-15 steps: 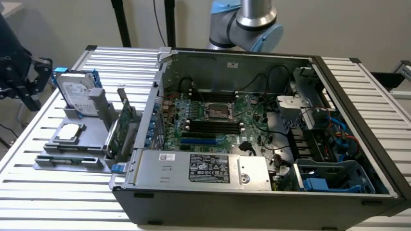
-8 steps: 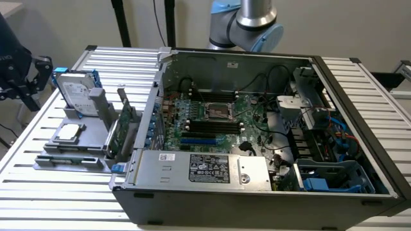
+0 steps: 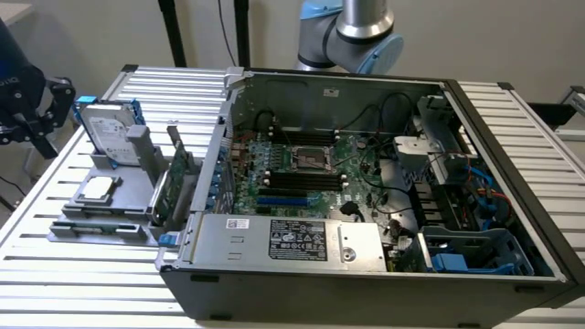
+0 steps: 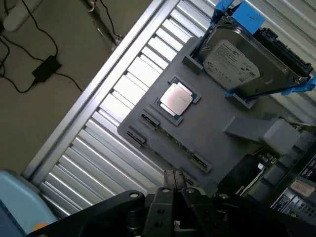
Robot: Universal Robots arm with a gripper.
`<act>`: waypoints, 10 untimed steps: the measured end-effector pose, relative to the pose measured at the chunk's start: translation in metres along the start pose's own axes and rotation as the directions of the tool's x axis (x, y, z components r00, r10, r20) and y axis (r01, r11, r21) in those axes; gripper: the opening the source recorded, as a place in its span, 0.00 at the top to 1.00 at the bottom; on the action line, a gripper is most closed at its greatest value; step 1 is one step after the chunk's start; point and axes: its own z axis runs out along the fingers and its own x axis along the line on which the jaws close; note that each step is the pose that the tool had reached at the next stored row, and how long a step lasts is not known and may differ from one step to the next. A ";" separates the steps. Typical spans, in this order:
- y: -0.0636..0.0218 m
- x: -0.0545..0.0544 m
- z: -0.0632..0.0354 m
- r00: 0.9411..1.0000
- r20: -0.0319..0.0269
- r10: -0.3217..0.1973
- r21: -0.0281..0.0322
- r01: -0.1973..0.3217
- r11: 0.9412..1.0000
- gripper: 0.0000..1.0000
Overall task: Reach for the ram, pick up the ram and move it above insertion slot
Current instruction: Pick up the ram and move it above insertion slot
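The gripper [image 4: 175,180], jaws closed on nothing, hangs over the ram [image 4: 173,141], which sits in a clipped groove of the grey fixture [image 4: 212,123], seemingly so fingers can straddle it. In the exterior view the CPU [image 3: 98,188] lies at twelve o'clock from the ram, with the hard drive [image 3: 114,133] propped beyond. The open computer case [image 3: 366,291] stands at three o'clock.

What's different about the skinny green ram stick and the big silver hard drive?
The ram is thin, narrow and green; the hard drive is wide and silver. The ram lies low along the edge of the gray holder; the hard drive stands propped up. The hard drive wears a blue frame; the ram has none. Both sit on the gray holder.
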 end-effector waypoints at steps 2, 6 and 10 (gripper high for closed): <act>0.0000 0.000 0.0000 0.999 0.001 -0.037 0.001 0.037 0.999 0.89; 0.0000 0.000 -0.0001 0.994 0.002 -0.110 0.004 0.110 0.994 0.89; 0.0000 0.000 -0.0001 0.983 0.002 -0.181 0.007 0.181 0.983 0.89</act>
